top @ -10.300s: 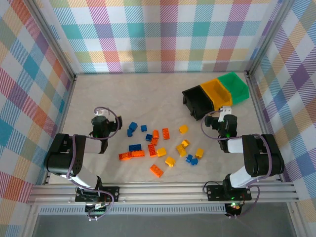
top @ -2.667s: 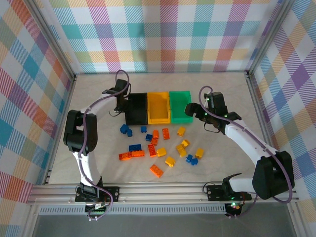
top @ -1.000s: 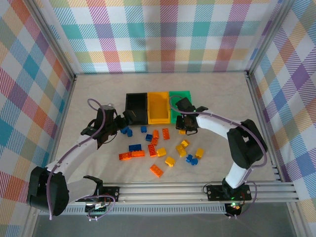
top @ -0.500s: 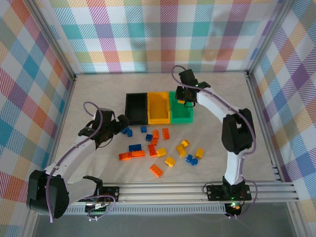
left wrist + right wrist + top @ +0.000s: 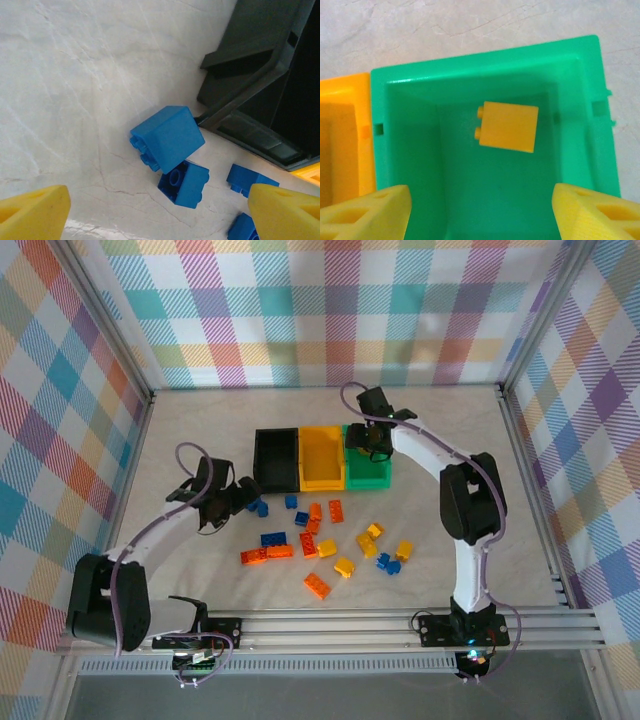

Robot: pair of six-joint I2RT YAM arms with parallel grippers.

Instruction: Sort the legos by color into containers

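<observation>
Well, yellow brick (image 5: 507,126) in the green bin (image 5: 485,57)

Overhead, the table (image 5: 180,430) carries the containers (image 5: 322,458) in a row toward its far edge, the legos (image 5: 330,540) scattered nearer the arms. The right arm reaches out and hooks back, the right gripper (image 5: 372,443) over the green bin. The left arm lies low, the left gripper (image 5: 243,492) by the near-left corner of the black bin (image 5: 275,460). Up close, the right wrist view gives the green bin's floor, the brick lying there, fingers spread wide above it, holding nothing. The left wrist view gives two blue bricks (image 5: 167,137) touching, beside the black bin, under parted, empty fingers.
</observation>
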